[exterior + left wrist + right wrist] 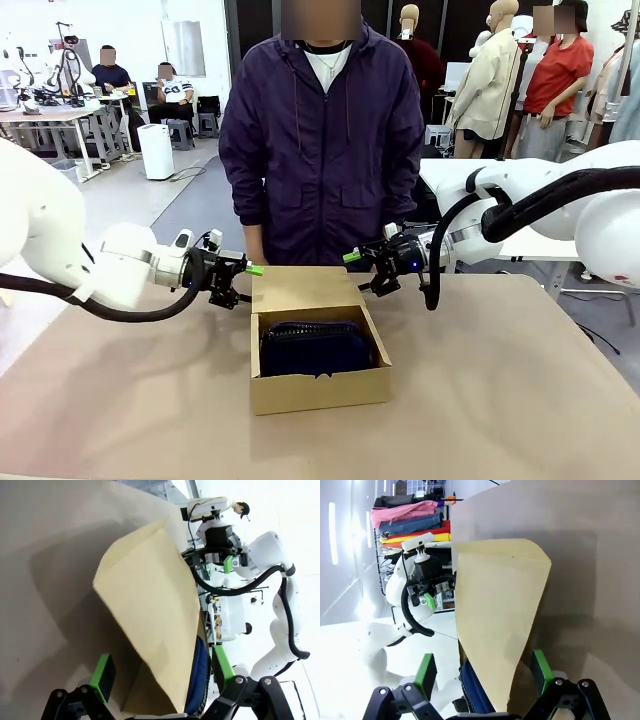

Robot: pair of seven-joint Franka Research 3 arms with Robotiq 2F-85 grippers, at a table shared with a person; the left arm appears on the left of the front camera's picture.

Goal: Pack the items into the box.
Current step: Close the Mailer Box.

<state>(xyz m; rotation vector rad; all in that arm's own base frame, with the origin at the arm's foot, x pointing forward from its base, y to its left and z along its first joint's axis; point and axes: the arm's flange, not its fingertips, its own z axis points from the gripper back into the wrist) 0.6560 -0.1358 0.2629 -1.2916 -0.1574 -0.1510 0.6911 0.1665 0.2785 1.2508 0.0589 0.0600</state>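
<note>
The left gripper (243,280) and right gripper (362,268) both stand with jaws wide, holding nothing, flanking the raised lid (305,288) of the box (318,388). The pouch (315,348) lies inside, just below them.

The flap lid (150,615) hid most of the navy pouch (199,680) from my left wrist camera. The box (500,630) was cut off at the bottom edge there. I could not see any knife or stapler inside.
</note>
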